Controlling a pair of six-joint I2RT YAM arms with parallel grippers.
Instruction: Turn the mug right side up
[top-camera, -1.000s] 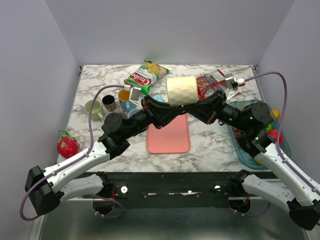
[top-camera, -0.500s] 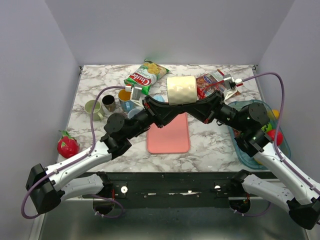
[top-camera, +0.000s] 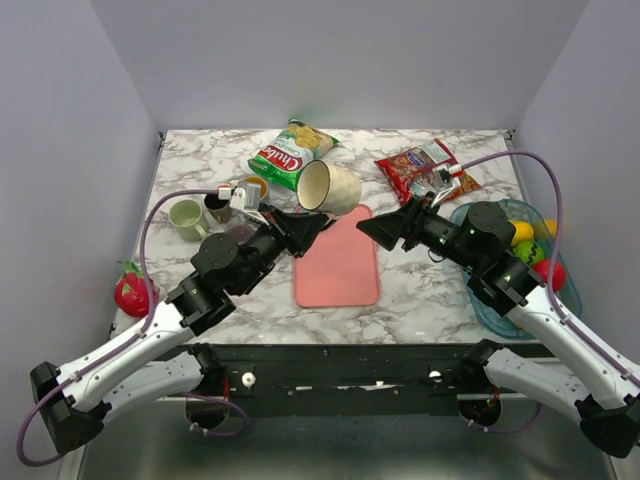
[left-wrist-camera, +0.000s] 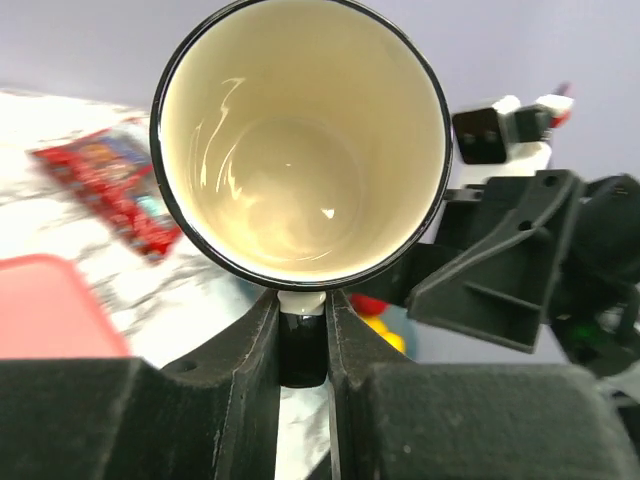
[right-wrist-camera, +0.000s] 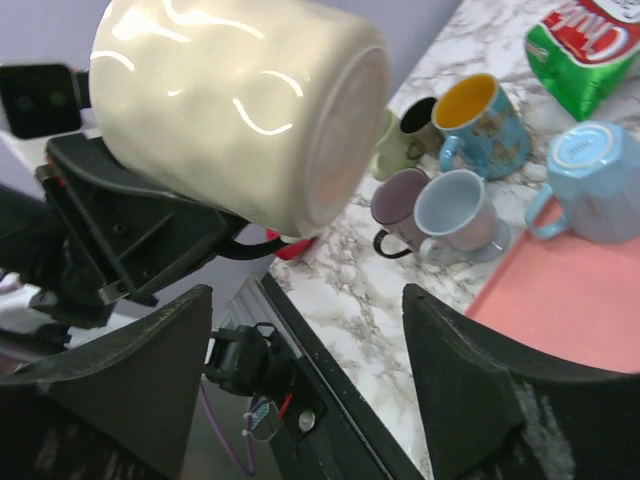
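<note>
Plainly, my left gripper (left-wrist-camera: 302, 312) was clamped narrow on the handle of the mug (left-wrist-camera: 300, 140). I held it in the air just ahead of the fingers, tipped on its side. It was a round, glossy cream ceramic piece with a thin dark rim. Its mouth faced back at my left wrist, and its inside showed only shiny glaze.

My right gripper (right-wrist-camera: 305, 300) stood wide apart, holding nothing. It pointed at the mug's flat, unglazed-looking base from a short way off.

Below both grippers lay a smooth pink mat (top-camera: 337, 265) with rounded corners on the marbled tabletop (top-camera: 430, 290). Beyond my left gripper sat a crinkled green chip bag (top-camera: 292, 150). Beside it stood a cluster of small mugs (right-wrist-camera: 455, 210), one blue with a yellow inside. Behind my right gripper, a translucent blue tray (top-camera: 492, 305) held yellow, green and red fruit shapes.
</note>
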